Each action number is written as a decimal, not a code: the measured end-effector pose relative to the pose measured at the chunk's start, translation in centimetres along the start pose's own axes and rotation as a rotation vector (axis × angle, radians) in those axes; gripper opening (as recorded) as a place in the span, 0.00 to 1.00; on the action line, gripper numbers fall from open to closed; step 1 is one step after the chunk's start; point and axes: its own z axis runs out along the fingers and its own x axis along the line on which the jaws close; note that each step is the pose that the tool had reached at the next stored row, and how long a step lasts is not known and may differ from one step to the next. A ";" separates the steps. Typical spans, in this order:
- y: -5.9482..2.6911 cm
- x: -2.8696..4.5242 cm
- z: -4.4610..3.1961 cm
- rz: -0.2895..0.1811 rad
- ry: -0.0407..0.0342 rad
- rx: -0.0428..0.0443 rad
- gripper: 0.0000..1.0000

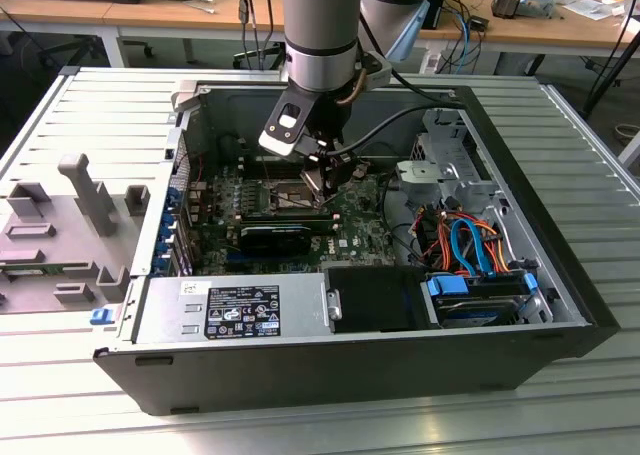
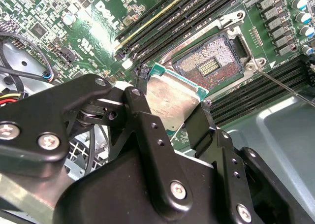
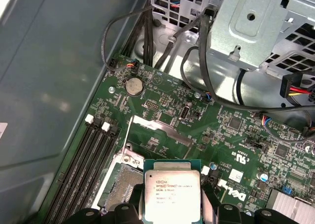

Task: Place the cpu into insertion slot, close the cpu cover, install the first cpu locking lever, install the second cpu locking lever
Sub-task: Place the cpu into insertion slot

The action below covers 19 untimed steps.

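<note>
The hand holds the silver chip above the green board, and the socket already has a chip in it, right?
No: the insertion slot is empty, its bare contacts showing in the second wrist view. The hand does hold the cpu above the green board.

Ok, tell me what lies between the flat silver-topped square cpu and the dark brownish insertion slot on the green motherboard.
Nothing: in the second wrist view the silver-topped square cpu hangs close by the empty insertion slot.
</note>
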 end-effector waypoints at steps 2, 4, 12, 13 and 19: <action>0.00 0.00 0.00 0.001 -0.0001 0.0000 0.55; 0.00 0.00 0.00 0.002 -0.0001 0.0000 0.55; 0.00 0.00 0.00 0.007 -0.0006 -0.0001 0.55; 0.00 0.00 0.00 0.008 -0.0006 -0.0002 0.55; 0.00 0.00 0.01 0.012 -0.0010 -0.0002 0.55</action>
